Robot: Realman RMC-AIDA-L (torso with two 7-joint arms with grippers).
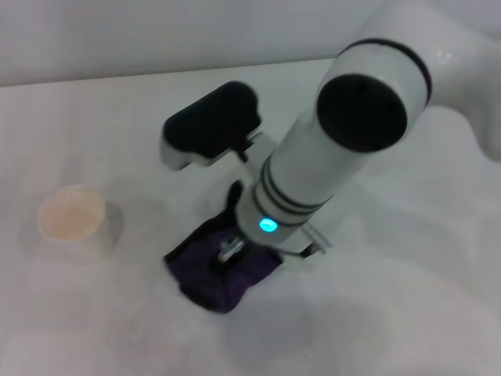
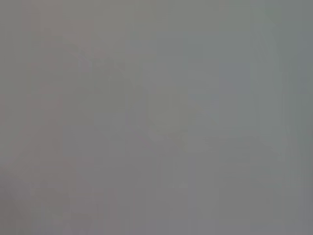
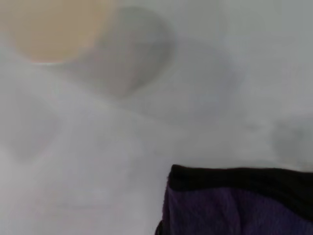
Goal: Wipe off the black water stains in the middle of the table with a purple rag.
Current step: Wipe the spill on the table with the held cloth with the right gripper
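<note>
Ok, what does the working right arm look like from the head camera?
The right arm is a glossy white cylinder with a round black end cap, dark rings near the wrist, a glowing cyan-green light and a black-topped camera block. The right gripper shows small metal parts.

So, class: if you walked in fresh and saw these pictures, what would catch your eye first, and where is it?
First the big white right arm, reaching in from the upper right with a glowing teal light near its wrist. Beneath it, the right gripper presses into the bunched purple rag in the middle of the white table. To the left stands a white paper cup; no black stain shows.
</note>
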